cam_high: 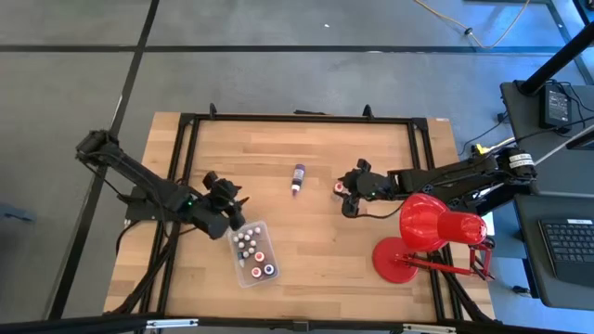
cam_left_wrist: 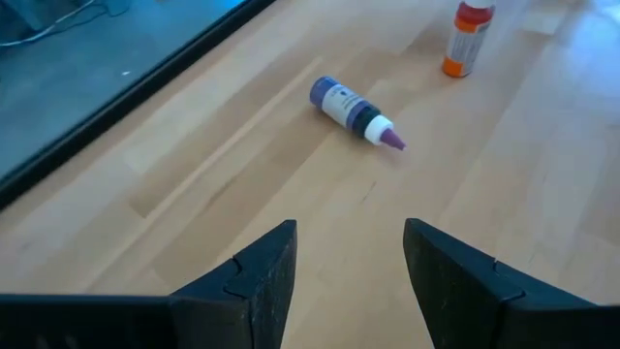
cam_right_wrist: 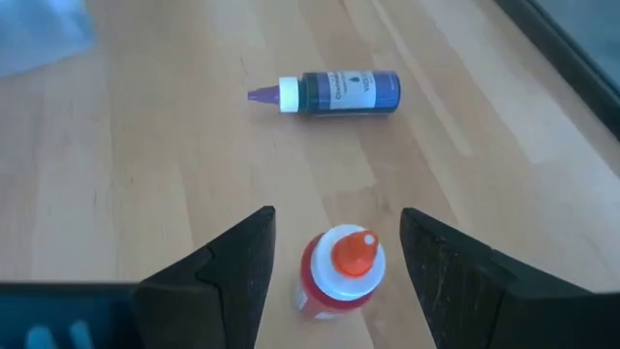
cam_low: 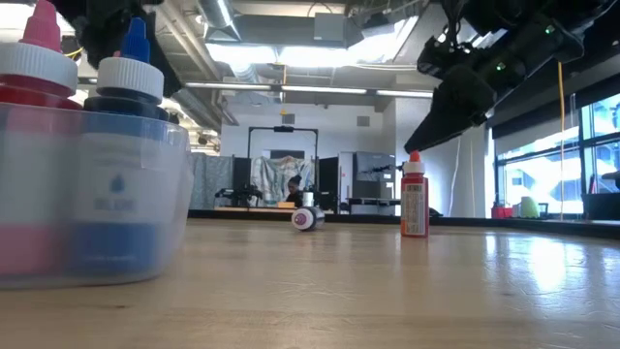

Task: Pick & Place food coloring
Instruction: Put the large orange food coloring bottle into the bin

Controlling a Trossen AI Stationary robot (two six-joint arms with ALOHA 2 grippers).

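Observation:
A purple food coloring bottle [cam_high: 297, 178] [cam_left_wrist: 354, 111] lies on its side on the wooden table, mid-table. A red food coloring bottle [cam_right_wrist: 339, 276] [cam_low: 415, 199] stands upright on its base to the right of it. My right gripper [cam_right_wrist: 337, 215] [cam_high: 344, 191] is open, one finger on either side of the red bottle, with a gap showing on both sides. My left gripper [cam_left_wrist: 349, 242] [cam_high: 234, 206] is open and holds nothing, just above the far end of the clear tray [cam_high: 264, 225]. Several small bottles [cam_high: 251, 250] stand in the tray.
A big red desk lamp [cam_high: 429, 232] stands at the table's right near corner, close beside my right arm. The black frame [cam_high: 297, 118] runs around the table's edges. Bare wood lies between the tray and the two loose bottles.

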